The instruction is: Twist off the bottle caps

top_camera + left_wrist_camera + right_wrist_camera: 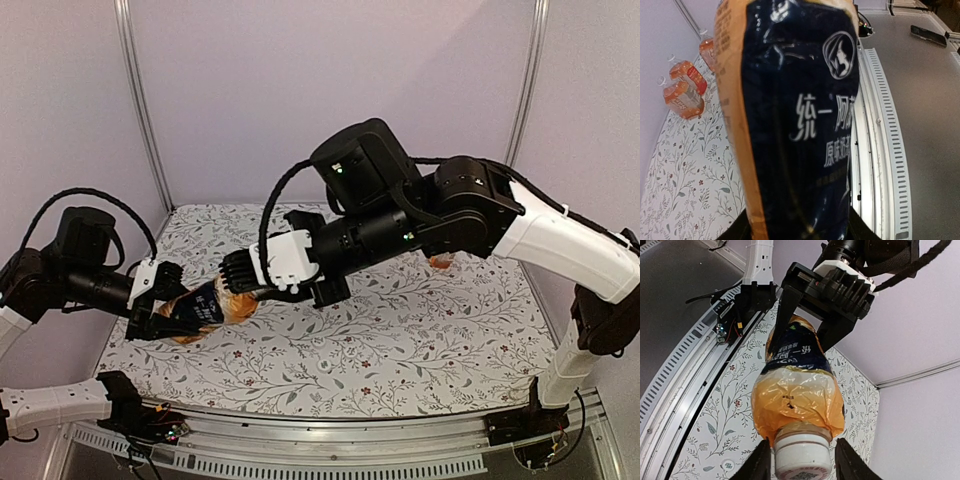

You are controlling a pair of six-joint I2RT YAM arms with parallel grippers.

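While the left claw [165,303] holds the bottle [210,306], only the right wrist view shows the right claw [802,463] narrowly flanking the cap [802,455], grip unclear.

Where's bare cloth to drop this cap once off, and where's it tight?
Free: near-right cloth between the right arm and the front rail; far-left corner by the back wall. Tight: centre-left, where left gripper and right gripper meet on the dark-labelled bottle; spare bottles far right.
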